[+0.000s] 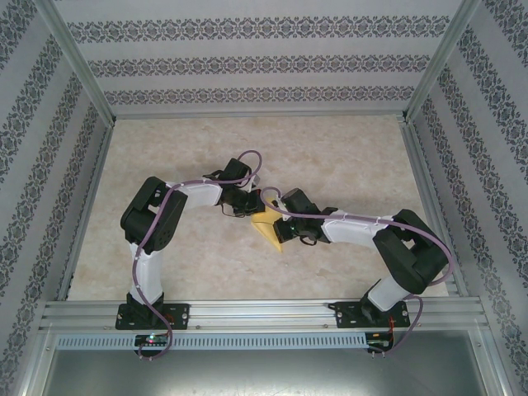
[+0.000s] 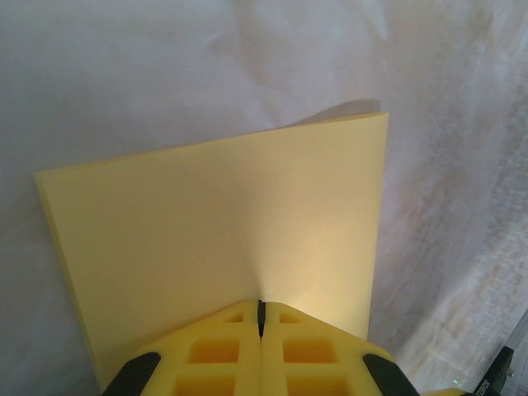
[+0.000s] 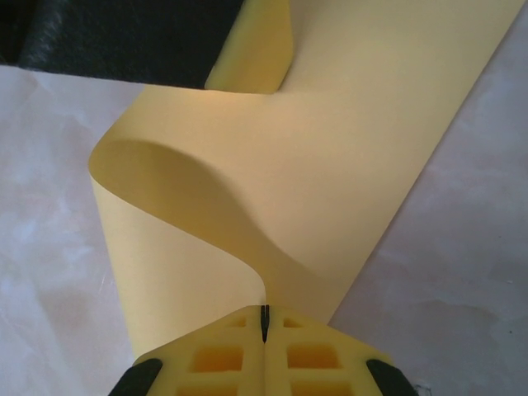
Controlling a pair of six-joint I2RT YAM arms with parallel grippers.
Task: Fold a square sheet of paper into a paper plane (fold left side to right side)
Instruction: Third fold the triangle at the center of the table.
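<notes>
Marbled beige table (image 1: pixel 346 157), wallpaper (image 1: pixel 247 66) in ornamental bands on three sides, aluminium frame (image 1: pixel 264 313) along the near edge. Centre of the table: the square sheet of paper (image 1: pixel 269 231), yellow-orange, at least partly lifted, held between the two arms. Left gripper (image 2: pixel 261 307): jaws together, clamped on one edge of the sheet, with the paper spreading nearly flat away from the grip. Right gripper (image 3: pixel 264 313): jaws together too, pinching another edge; from there the sheet bows up and rolls over in a soft loop, no sharp crease visible. Judgement: the left-to-right fold looks about halfway, one side carried over but not laid down. To do it well: bring the carried edge onto the opposite edge with corners matched, keep the paper lightly taut so the loop doesn't kink off-line, then lower it and press the bend flat along one straight line. Risk: thin paper slipping or skewing in the pinch. Writing: no brand, label or lettering readable anywhere.
</notes>
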